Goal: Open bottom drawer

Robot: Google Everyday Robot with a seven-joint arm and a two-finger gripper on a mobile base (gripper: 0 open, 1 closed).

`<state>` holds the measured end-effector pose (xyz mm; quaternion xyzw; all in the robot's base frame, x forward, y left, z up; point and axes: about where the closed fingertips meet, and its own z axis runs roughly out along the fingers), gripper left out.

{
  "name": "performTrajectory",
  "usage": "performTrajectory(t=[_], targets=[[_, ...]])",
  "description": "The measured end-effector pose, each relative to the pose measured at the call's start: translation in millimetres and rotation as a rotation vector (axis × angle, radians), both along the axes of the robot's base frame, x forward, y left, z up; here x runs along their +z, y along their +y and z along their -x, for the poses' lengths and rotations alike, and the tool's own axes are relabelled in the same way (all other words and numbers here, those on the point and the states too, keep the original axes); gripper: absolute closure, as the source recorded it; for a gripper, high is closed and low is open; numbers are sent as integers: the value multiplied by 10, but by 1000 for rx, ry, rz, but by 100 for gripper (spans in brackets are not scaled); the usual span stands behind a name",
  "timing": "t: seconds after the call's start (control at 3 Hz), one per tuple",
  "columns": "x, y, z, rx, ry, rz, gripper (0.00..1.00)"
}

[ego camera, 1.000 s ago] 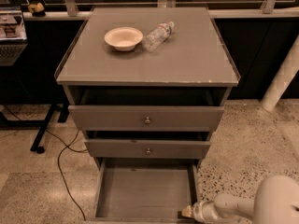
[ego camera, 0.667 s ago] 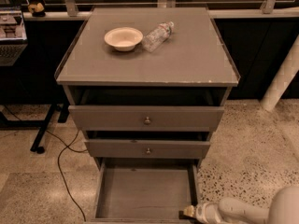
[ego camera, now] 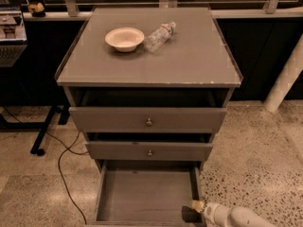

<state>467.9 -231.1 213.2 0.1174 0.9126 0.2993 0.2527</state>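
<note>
No readable text, brand, number or sign anywhere in view. Lying on the cabinet's top surface (ego camera: 189, 60), the bottle (ego camera: 158, 36) shows no print that can be made out. The gripper (ego camera: 196, 205), at the front right corner of the pulled-out bottom drawer (ego camera: 142, 197), shows no marking.

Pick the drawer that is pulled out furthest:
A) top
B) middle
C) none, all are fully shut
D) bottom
D: the bottom drawer is pulled far out with its bare tray showing and the tool at its front right corner, while the top drawer and middle drawer sit only slightly out.
</note>
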Motion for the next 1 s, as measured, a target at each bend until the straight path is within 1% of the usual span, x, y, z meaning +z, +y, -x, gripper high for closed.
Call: performTrajectory(t=[0.33,0.67,1.0], targets=[[236,-71,-68,-64,-83,-3,12],[270,-83,-82,-75,-90,-9,0],[270,-83,-82,-75,-90,-9,0]])
